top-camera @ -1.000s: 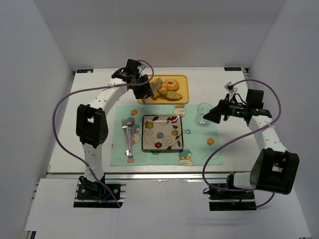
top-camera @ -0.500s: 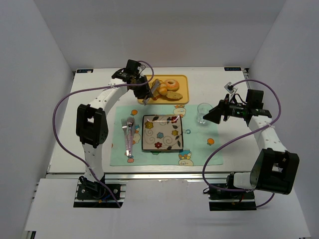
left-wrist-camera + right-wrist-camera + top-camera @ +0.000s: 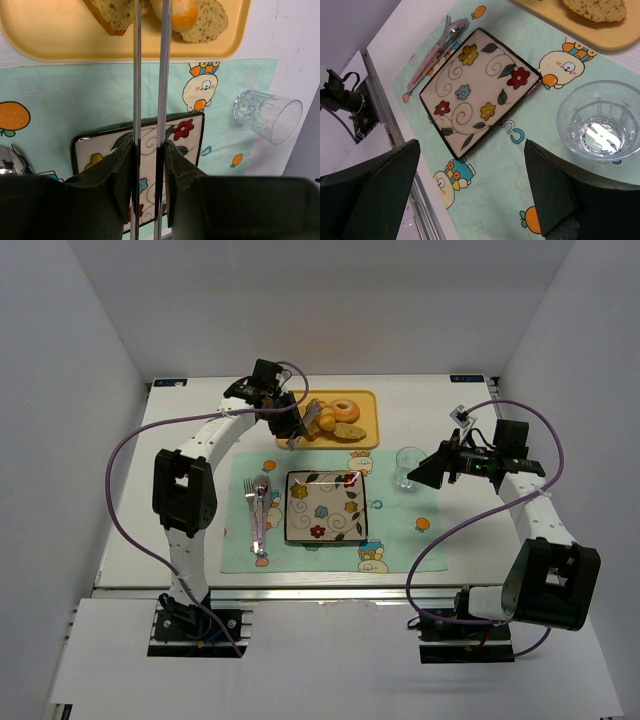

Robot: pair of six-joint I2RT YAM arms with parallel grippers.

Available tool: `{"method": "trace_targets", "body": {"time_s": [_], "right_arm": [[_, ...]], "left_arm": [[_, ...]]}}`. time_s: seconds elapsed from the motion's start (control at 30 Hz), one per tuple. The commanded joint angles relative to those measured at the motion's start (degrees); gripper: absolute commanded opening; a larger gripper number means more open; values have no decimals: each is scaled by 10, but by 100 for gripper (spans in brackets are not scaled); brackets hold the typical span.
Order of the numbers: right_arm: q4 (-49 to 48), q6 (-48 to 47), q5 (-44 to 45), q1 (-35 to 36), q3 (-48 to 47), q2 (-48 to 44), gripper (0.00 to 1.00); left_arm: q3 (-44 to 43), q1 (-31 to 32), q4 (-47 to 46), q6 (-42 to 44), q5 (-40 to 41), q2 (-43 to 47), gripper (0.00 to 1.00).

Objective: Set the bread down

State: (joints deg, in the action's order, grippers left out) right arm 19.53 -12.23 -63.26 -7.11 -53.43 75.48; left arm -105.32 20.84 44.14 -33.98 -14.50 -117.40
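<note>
Where white walls close in, white table, cartoon placemat

Bright, even overhead light; white walls, soft short shadows. Glare streak on the plate along its top edge, and highlights inside the glass. Wrist views are sharp mid-frame, with a dark, underexposed foreground. Mild wide-angle distortion at the edges.

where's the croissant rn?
Top view: the croissant is over the yellow tray at the table's far side, just left of the donut, at the tips of the tongs held by the left gripper.
</note>
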Motion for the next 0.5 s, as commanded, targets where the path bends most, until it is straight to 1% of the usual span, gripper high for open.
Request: {"method": "trace_targets", "body": {"time_s": [0.0, 0.23, 0.47], "right_arm": [[-1, 0, -18, -4, 9, -12, 89], [-2, 0, -21, -4, 10, -13, 89], [-2, 1, -22, -4, 12, -17, 89]], "left_arm": [[-5, 3, -20, -6, -15, 48, 0], [-1, 3, -20, -8, -25, 64, 0], [22, 3, -30, -11, -25, 87, 0]]}}
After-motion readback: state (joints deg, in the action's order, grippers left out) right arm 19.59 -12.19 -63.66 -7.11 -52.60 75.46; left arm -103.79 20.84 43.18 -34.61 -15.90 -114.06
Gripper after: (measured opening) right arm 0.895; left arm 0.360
